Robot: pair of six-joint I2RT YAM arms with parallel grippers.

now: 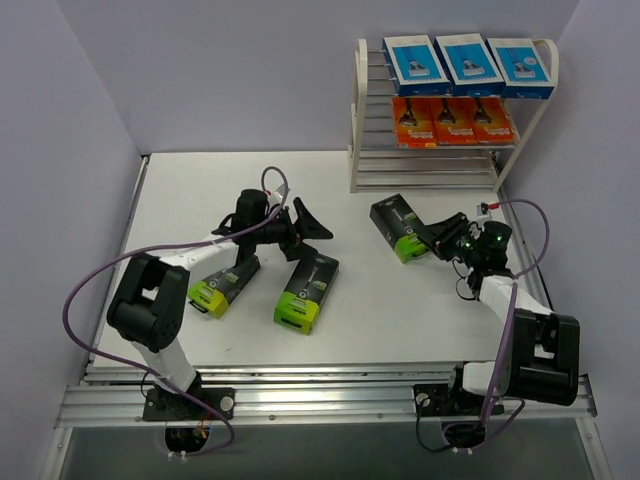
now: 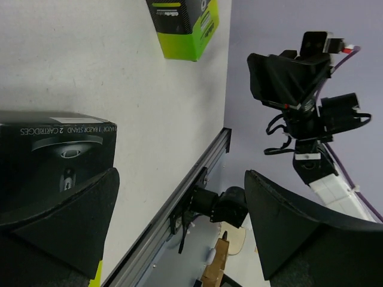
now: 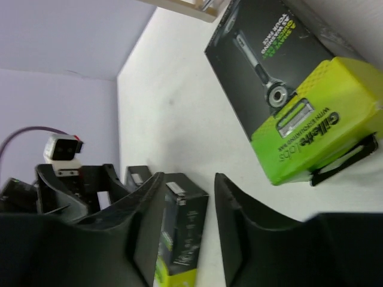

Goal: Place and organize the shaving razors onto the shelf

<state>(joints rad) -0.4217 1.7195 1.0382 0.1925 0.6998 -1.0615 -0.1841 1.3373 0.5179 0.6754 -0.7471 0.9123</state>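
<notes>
3 black-and-lime razor packs (image 1: 307,290) lie on the white table (image 1: 200,190) (3 blue packs (image 1: 468,62) and 3 orange packs (image 1: 452,120) sit on the shelf (image 1: 358,120)). The right gripper (image 1: 437,238), jaws slightly parted and empty, is just beside 1 pack. The left gripper (image 1: 308,236) gapes wide near the other 2, holding nothing.

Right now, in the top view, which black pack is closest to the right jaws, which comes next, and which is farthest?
1. Right black pack, on the right side.
2. Middle black pack, in the centre.
3. Left black pack, far left.
</notes>
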